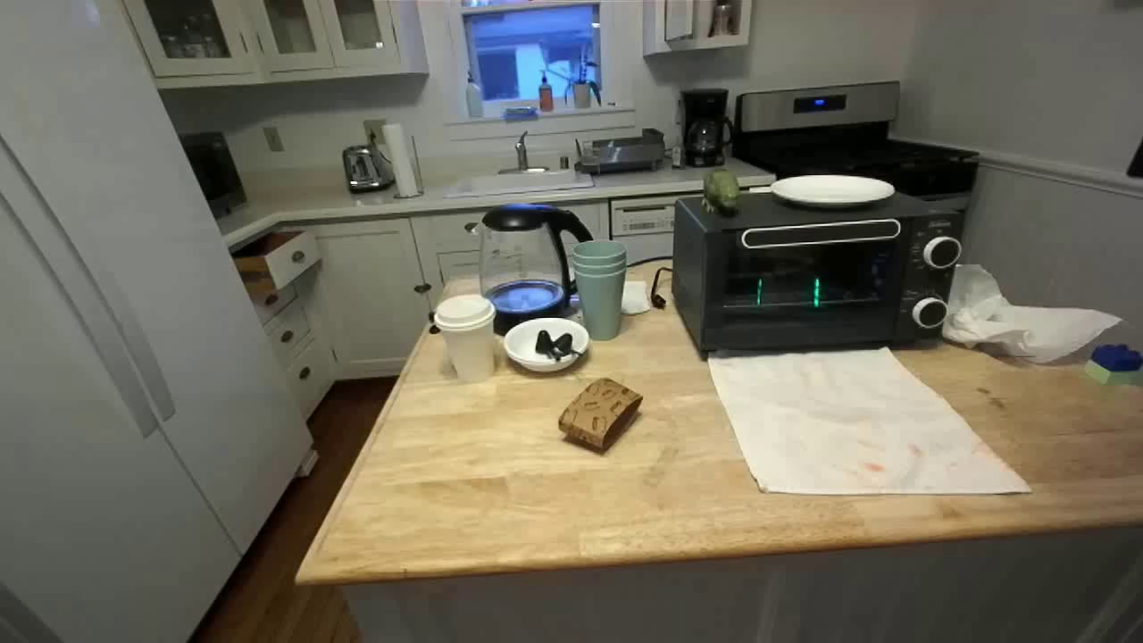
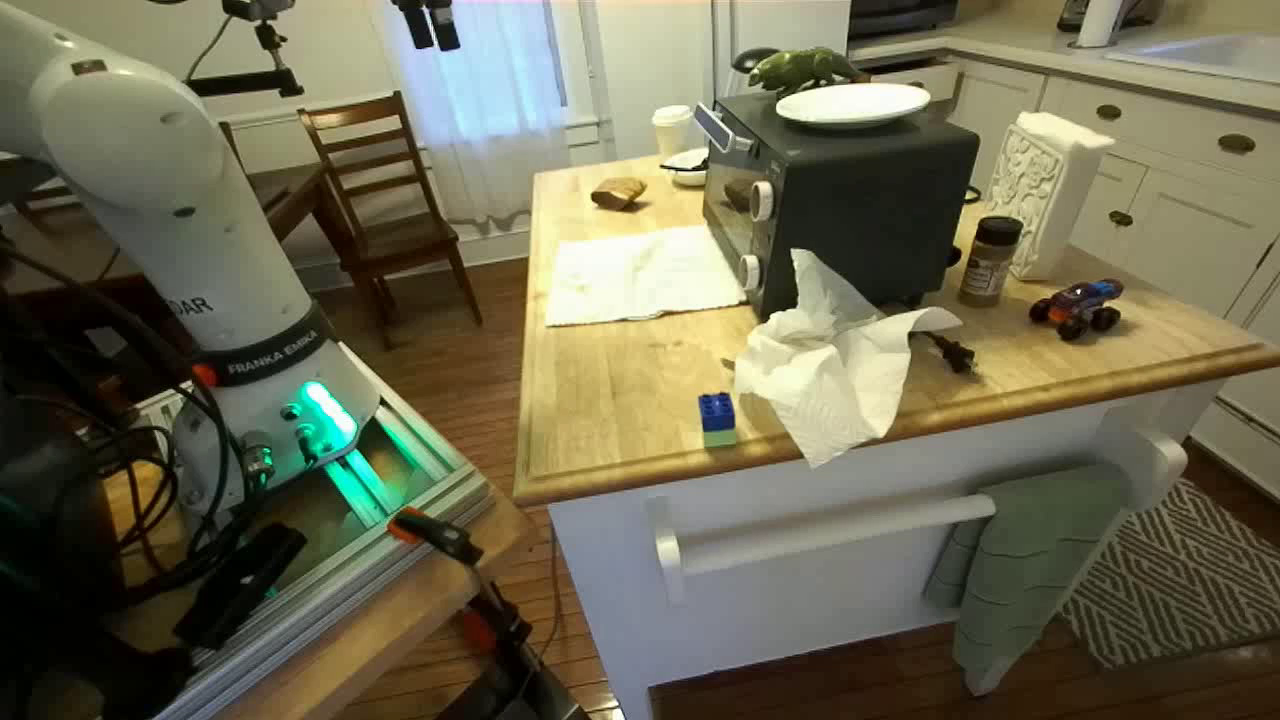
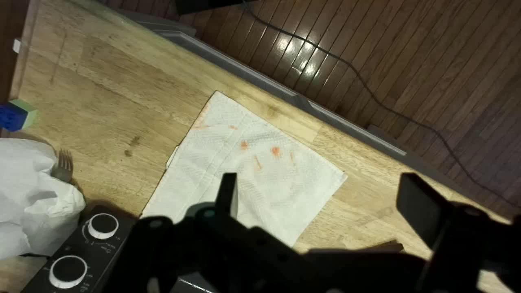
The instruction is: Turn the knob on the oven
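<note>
The oven (image 1: 804,337) is a small black box on the wooden island, also in the other exterior view (image 2: 870,200). Its right-hand panel has two white-rimmed knobs, an upper knob (image 1: 942,252) and a lower knob (image 1: 930,313). Both knobs also show in an exterior view, the upper knob (image 2: 762,201) above the lower knob (image 2: 749,272). In the wrist view two knobs (image 3: 103,226) show at the lower left, beside the gripper. My gripper (image 3: 319,179) is open and empty, above the island and apart from the oven. Its fingertips (image 2: 433,35) show at the top of an exterior view.
A white plate (image 1: 832,189) and a green dinosaur figure (image 1: 721,192) stand on the oven. A white towel (image 1: 857,420) lies before it. Crumpled paper (image 2: 820,370) lies beside the panel, near a blue-green block (image 2: 717,415). A kettle (image 1: 525,299), cups (image 1: 601,295) and a cardboard sleeve (image 1: 601,413) stand left.
</note>
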`<state>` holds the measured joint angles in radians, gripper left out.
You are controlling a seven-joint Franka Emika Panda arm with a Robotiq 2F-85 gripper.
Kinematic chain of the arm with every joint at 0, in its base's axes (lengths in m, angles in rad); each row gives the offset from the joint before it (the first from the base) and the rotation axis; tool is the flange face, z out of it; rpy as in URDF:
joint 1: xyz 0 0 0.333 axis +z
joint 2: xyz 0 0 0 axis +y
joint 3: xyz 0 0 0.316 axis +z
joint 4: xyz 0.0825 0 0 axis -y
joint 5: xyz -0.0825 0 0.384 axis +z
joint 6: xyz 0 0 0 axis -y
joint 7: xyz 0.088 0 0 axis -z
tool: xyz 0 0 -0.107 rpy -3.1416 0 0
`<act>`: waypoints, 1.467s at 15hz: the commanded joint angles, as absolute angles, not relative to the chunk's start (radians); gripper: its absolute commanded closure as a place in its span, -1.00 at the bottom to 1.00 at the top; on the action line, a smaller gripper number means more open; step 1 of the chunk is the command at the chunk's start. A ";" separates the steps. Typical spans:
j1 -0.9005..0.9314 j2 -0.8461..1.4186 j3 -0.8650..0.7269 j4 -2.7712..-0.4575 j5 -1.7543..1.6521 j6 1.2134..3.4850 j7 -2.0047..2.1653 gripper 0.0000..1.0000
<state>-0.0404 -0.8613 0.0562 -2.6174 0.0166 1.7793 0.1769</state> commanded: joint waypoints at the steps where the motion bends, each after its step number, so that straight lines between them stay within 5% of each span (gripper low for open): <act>1: -0.041 -0.861 0.056 -2.615 0.017 1.777 0.176 -1.00; 10: -0.041 -0.861 0.056 -2.615 0.017 1.777 0.176 -1.00; 22: -0.092 -0.483 -0.124 -2.453 0.010 2.043 -0.030 -1.00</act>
